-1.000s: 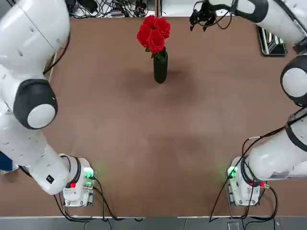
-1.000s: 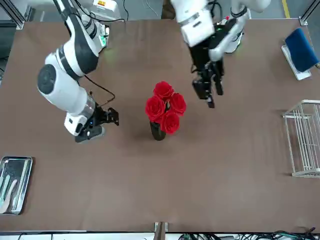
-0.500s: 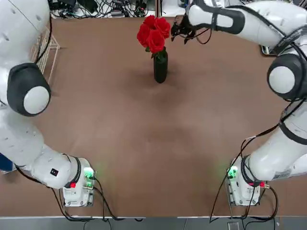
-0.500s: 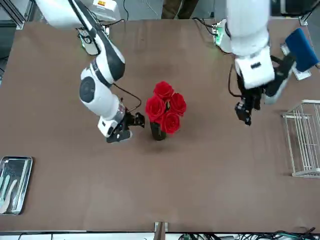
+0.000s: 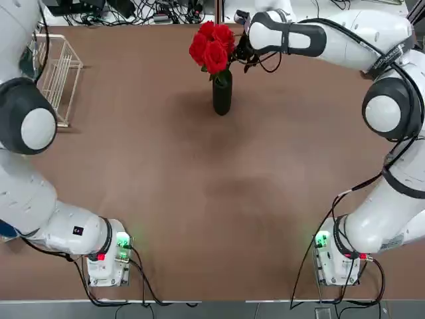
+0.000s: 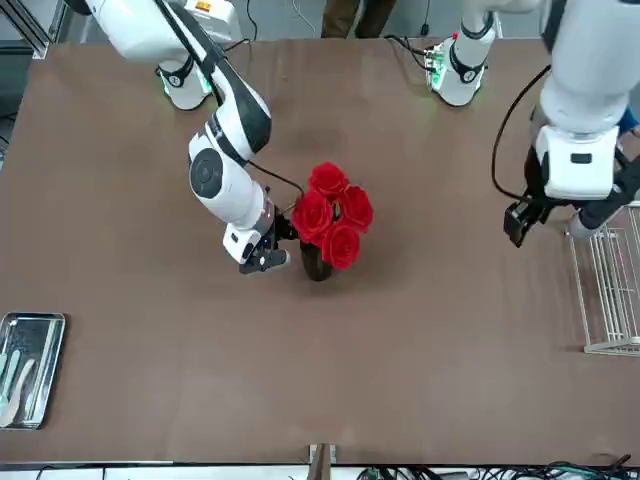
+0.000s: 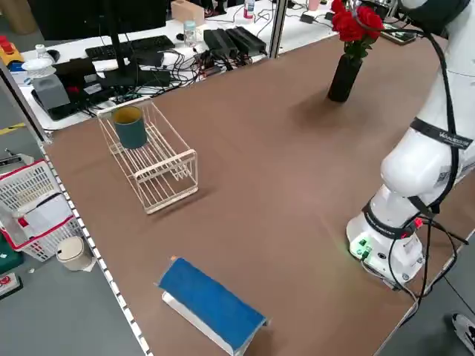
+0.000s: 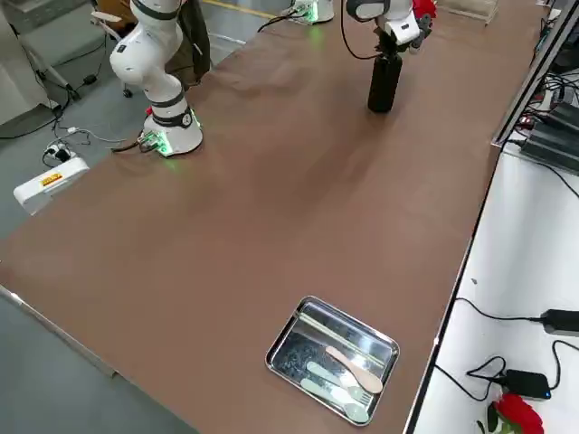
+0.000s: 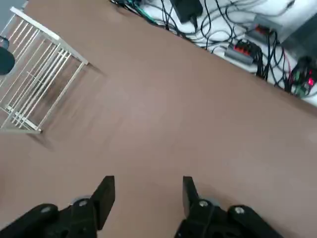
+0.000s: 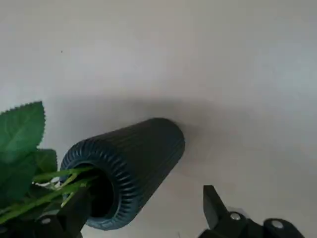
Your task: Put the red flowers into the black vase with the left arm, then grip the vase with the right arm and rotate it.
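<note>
Red flowers (image 5: 213, 48) are in the black vase (image 5: 222, 93), blooms above the mouth, stems inside. Vase upright on the table (image 5: 199, 199), far side, around the middle left to right. My right gripper (image 10: 146, 206) is open, right at the vase; in the wrist view one finger overlaps the mouth and stems, the other is off to the side. Can't tell if it's touching. No grip on the vase seen. My left gripper (image 9: 148, 196) is open too, nothing between the fingers, over the left part of the table, well apart from the vase. White wire rack (image 7: 162, 167) at far left, green cup (image 7: 130, 127) in it. Blue and white block (image 7: 211, 302) at left, nearer me. Metal tray (image 8: 294, 348) with cutlery (image 8: 330, 384), far right. Person's legs (image 6: 357, 18) past the near edge.
</note>
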Robot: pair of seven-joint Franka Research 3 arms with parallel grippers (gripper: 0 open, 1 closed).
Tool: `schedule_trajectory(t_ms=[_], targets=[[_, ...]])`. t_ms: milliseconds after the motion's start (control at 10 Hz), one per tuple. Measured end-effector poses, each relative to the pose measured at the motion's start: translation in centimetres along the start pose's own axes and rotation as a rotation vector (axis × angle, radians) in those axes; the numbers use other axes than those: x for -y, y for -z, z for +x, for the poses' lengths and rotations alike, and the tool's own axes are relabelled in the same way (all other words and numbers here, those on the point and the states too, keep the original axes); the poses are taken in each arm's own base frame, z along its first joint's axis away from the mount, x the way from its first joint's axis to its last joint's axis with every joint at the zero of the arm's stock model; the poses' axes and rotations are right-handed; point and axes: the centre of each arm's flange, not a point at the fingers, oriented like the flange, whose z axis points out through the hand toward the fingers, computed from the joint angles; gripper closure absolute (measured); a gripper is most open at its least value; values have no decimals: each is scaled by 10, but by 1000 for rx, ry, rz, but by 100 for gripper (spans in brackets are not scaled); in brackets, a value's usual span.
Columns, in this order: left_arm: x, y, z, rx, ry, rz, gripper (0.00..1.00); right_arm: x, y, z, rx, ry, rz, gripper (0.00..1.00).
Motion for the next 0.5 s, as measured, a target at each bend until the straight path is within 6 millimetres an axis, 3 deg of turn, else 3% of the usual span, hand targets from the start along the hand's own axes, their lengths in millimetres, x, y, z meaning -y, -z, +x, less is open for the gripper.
schedule_trajectory(t_ms=[200, 500], targets=[[40, -19, 18, 76, -79, -3, 30, 5, -6, -4, 1, -4, 1, 0], [39, -54, 9, 144, -299, 27, 19, 1, -20, -2, 1, -11, 7, 0]])
